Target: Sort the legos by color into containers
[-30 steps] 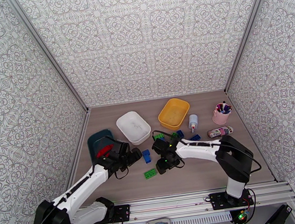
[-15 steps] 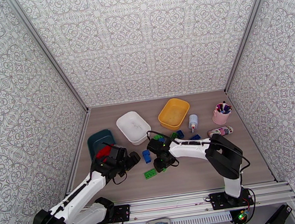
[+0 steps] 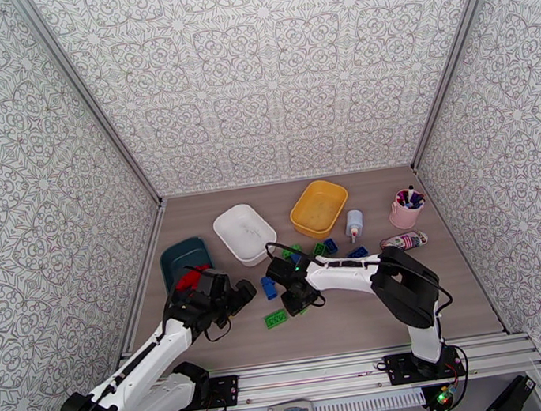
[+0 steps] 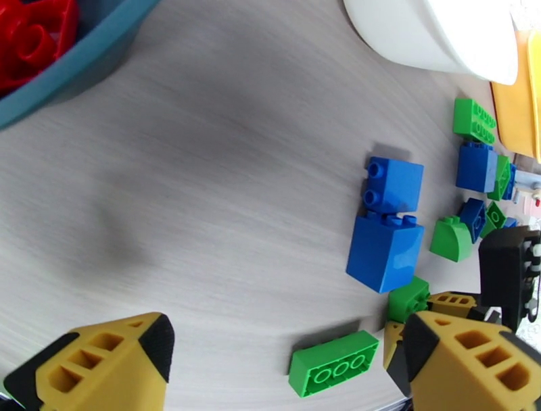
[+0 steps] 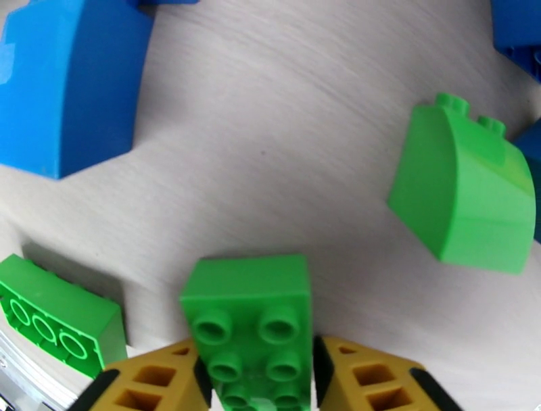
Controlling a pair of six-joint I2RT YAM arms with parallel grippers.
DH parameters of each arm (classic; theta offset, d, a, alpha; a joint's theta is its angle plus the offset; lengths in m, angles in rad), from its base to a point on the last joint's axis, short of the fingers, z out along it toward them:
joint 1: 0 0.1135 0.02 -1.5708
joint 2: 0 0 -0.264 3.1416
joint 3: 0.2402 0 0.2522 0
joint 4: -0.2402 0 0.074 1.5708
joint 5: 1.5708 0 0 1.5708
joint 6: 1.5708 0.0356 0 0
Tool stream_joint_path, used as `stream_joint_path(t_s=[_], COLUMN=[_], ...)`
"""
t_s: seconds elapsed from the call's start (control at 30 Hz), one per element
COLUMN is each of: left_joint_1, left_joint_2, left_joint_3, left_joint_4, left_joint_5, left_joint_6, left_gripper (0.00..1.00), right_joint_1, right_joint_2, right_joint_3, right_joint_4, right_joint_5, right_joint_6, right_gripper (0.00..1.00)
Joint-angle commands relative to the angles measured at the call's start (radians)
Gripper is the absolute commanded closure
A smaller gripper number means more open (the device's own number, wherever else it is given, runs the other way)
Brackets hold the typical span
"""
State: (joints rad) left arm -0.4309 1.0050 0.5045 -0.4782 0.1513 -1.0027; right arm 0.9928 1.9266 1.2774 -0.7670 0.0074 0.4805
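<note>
Right claw (image 5: 260, 355) pinches a green brick (image 5: 247, 297) (studs showing) between its fingers.

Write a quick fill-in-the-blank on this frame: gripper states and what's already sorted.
1. The right gripper is closed on a ___ brick.
2. The left gripper hangs over the table with its jaws ___, holding nothing.
3. The bricks lying in the teal tray are ___.

Missing words: green; open; red.
</note>
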Motion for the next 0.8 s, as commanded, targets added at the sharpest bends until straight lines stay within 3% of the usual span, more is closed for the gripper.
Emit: stream_joint_path(t_s=[0.0, 0.47, 0.77], left_joint_1=[0.006, -0.011, 0.057], left_joint_2=[0.027, 0.18, 0.274], left_joint_3=[0.005, 0.194, 0.344], left_joint_4=[0.072, 0.205, 0.221], left_joint_5=[0.065, 0.145, 0.145], left_joint_6=[0.012, 0.07, 0.074], left_gripper=[0.01, 0.01, 0.07], right_joint_1=[-0.002, -0.208, -0.322], right_joint_2=[-0.043, -0.243, -0.13], right_joint_3=[0.013, 0.01, 0.238], right_joint_4=[0.011, 0.05, 0.044], right_joint_5=[-0.006, -0.137, -0.256], right_joint_6=[0.024, 0.055, 0.041], right_gripper=[0.62, 0.67, 0.66])
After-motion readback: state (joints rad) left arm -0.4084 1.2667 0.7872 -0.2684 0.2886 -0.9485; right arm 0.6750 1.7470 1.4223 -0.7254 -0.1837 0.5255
